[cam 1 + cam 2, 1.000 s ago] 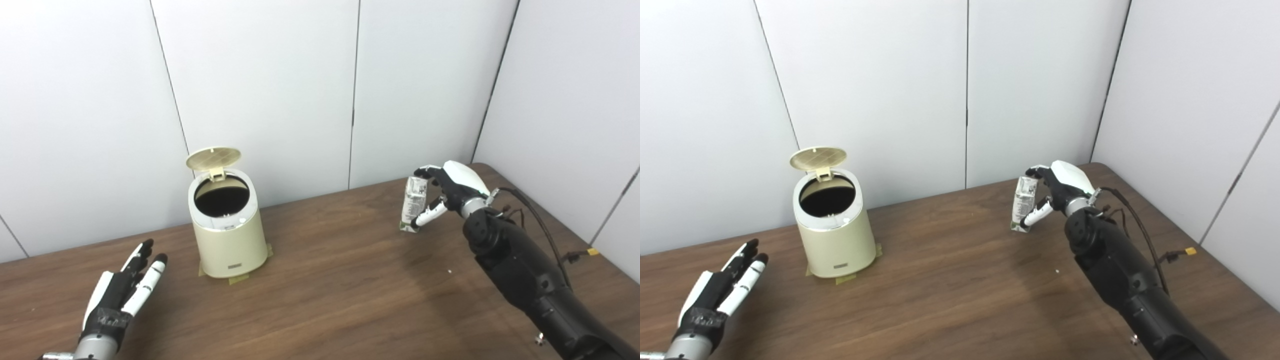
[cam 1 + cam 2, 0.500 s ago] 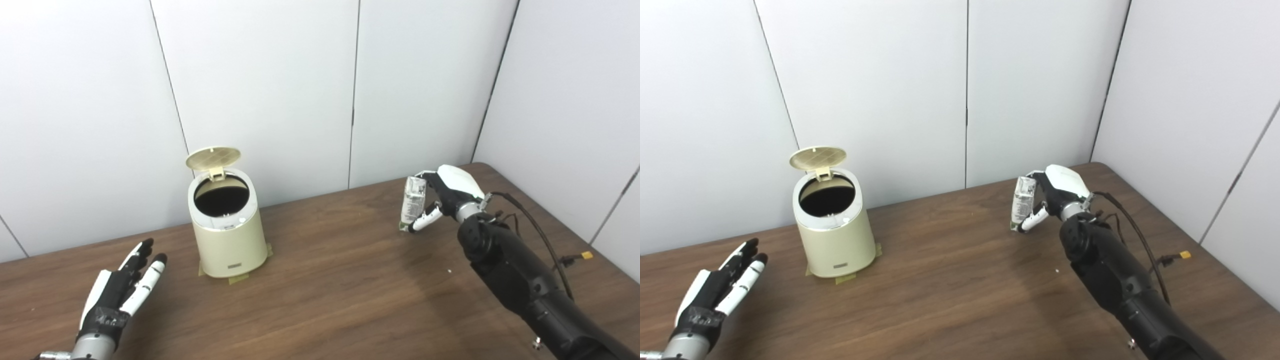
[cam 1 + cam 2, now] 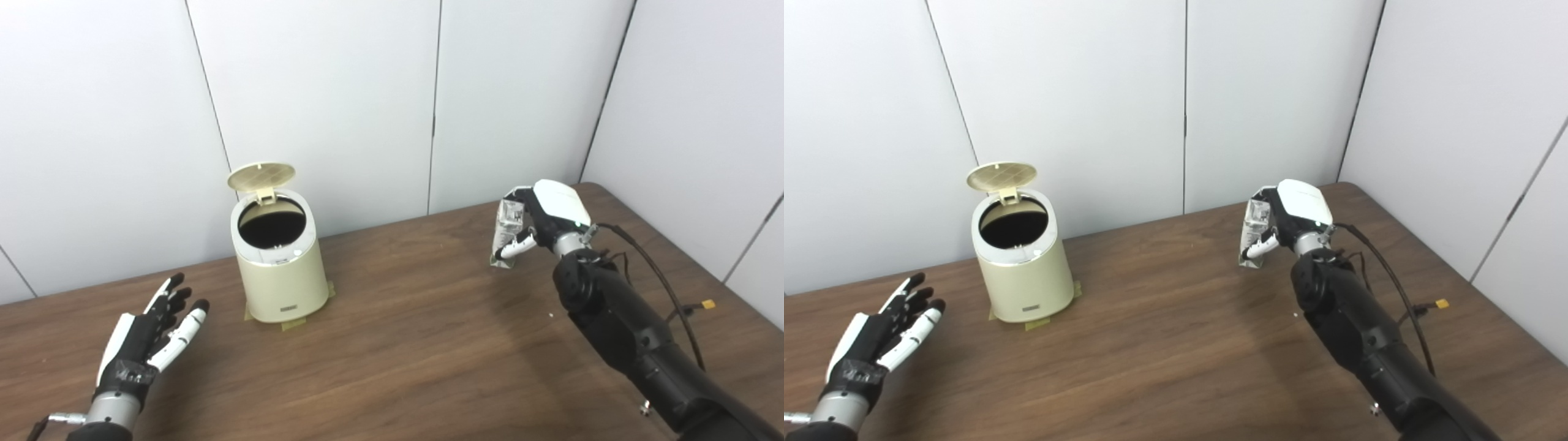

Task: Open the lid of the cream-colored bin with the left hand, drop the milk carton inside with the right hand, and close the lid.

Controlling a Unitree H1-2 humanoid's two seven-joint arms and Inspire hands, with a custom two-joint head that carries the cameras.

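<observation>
Left eye view shows the milk carton (image 3: 508, 237) in my right hand (image 3: 548, 215), fingers closed around it, far to the right of the cream-colored bin (image 3: 278, 269). I cannot tell if its lower corner touches the wooden table (image 3: 416, 355). The lid (image 3: 261, 176) stands up, opening uncovered. My left hand (image 3: 147, 340) is empty, fingers spread, near the bin.

You have one cream-colored bin (image 3: 280, 269) at ten o'clock, its one lid (image 3: 261, 176) up, one milk carton (image 3: 508, 237) at two o'clock, and two robot hands — left robot hand (image 3: 146, 343), right robot hand (image 3: 551, 214) — over one worktop (image 3: 416, 343).
</observation>
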